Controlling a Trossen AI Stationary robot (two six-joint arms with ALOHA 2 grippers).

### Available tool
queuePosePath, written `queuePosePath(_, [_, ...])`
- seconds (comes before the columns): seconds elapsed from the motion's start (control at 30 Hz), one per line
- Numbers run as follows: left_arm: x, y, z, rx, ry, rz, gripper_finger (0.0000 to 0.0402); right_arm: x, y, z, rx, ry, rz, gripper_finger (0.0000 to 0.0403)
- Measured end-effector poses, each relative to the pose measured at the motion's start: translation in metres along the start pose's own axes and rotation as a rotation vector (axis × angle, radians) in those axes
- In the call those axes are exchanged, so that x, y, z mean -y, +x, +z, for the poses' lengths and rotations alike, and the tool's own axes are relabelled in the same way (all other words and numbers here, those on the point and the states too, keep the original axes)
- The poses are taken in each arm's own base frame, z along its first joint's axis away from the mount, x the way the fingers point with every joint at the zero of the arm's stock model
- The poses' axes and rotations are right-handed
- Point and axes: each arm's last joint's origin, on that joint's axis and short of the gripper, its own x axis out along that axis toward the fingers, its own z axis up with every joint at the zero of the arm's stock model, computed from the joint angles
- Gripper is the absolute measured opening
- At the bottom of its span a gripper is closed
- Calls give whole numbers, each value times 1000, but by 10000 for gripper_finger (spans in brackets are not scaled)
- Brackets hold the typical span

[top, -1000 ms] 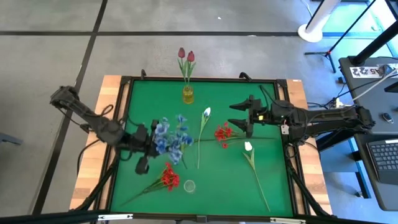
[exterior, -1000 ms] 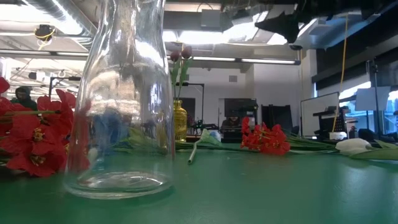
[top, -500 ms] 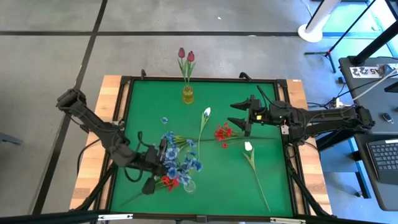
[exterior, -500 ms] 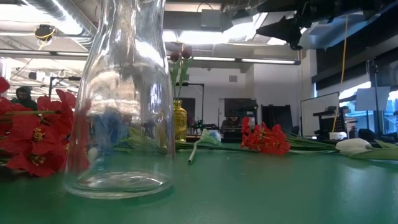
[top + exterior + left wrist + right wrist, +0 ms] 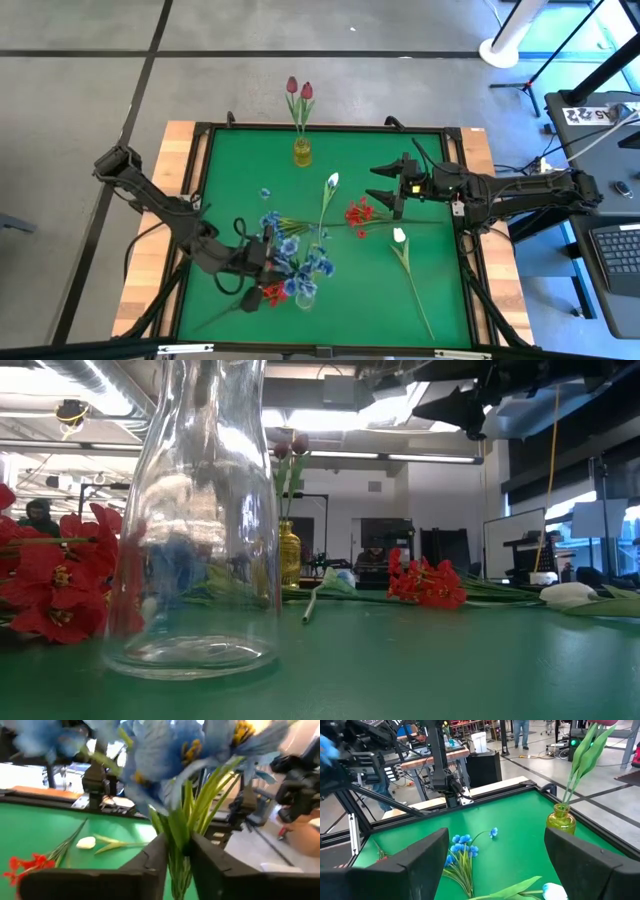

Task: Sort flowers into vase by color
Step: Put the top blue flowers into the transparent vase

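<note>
Right now our left gripper (image 5: 262, 270) hangs over the clear glass vase (image 5: 305, 298) at the near edge of the table. Its two fingers (image 5: 150, 862) pinch the green stems of the blue flowers (image 5: 290, 250) between them.

One bunch of red flowers (image 5: 272, 293) lies just beside that vase. More red flowers (image 5: 360, 213) and two white tulips (image 5: 398, 236) lie on the green mat (image 5: 440, 290), so we think most sorting is left.

Our right gripper (image 5: 385, 185) waits with its fingers wide and nothing in them.

At the far edge, the pink tulips (image 5: 298, 90) already stand in the small yellow vase (image 5: 302, 152).

Near corners look bare, giving us room.
</note>
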Motion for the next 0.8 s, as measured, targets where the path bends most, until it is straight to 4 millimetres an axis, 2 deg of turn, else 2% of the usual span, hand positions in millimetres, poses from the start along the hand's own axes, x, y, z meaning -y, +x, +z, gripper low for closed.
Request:
queuePosePath(0.2, [-1,0,-5,-48,6,18,151,0,0,-1,-10,-2,-2,327])
queuePosePath(0.37, [1,-4,-5,-47,25,16,193,0,0,-1,-10,1,-2,327])
queuePosePath(0.67, [-3,-41,11,-29,65,175,216,0,0,-1,-12,2,-2,327])
queuePosePath(0.8, [-10,-52,8,-76,70,262,216,0,0,-2,-20,1,-3,327])
